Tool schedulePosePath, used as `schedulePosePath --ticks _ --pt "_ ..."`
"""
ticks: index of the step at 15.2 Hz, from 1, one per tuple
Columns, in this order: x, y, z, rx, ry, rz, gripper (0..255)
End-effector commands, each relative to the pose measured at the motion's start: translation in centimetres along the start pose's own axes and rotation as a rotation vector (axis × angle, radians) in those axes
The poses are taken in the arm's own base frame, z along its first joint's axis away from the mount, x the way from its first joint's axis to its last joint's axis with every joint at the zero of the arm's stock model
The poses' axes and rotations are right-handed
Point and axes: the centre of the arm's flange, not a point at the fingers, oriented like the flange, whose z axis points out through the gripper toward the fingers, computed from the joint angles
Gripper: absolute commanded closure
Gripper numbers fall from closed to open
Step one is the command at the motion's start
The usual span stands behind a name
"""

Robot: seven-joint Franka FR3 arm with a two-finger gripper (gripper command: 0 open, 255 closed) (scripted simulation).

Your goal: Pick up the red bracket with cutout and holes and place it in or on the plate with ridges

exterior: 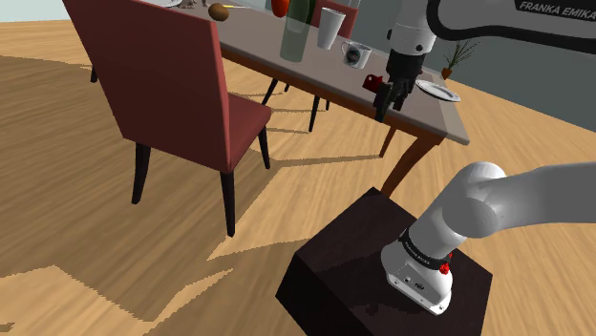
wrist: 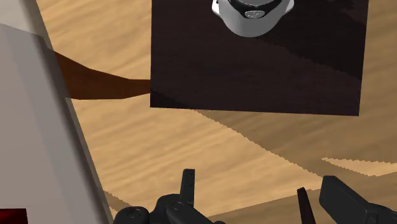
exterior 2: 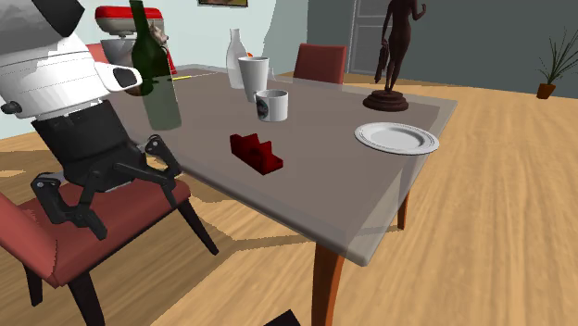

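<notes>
We are judging step as reach, nothing grasped yet. Gripper hovering off table edge, jaws standing apart, empty. Red bracket lying on table near mug, at second exterior view's left of ridged plate. Next move calling for centring over bracket, then lowering.

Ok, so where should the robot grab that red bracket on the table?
Probably from straight above, pinching the raised wall across its thin sides. The red bracket lies flat on the table, so its base offers no edge to get under, while the raised wall stands free. The gripper is open, ready for that.
</notes>
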Motion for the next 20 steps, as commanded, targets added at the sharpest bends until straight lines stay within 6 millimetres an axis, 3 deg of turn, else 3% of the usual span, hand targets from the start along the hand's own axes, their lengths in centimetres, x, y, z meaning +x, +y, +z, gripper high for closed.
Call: schedulePosePath --ticks 1,20 --pt "0.0 0.0 0.0 0.0 0.0 0.0 0" --pt "8.0 25.6 -0.1 0.159 0.107 -0.01 0"
